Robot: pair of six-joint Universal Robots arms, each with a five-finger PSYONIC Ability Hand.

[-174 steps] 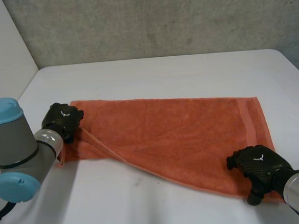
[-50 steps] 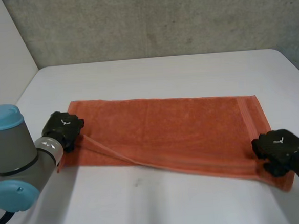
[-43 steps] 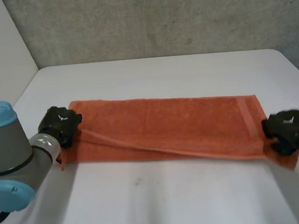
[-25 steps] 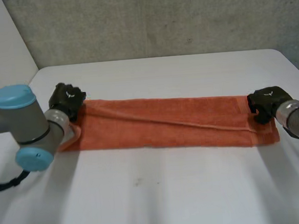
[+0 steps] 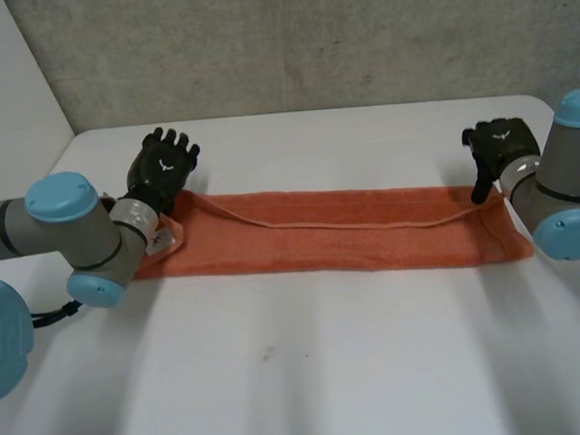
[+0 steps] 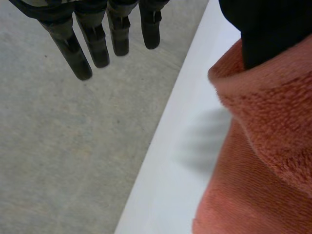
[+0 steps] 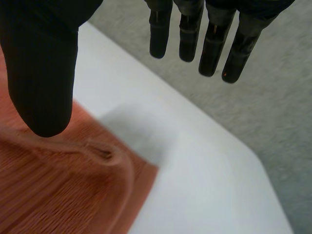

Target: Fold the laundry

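Left hand (image 5: 164, 168), right hand (image 5: 500, 143) open, towel (image 5: 351, 239) crosswise

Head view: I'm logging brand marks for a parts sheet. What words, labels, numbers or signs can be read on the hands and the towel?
No words or numbers can be read.
left hand: a small white emblem on its back, no letters.
right hand: a small white emblem on its back, too small to make out, no letters.
orange towel: no tag or print shows.
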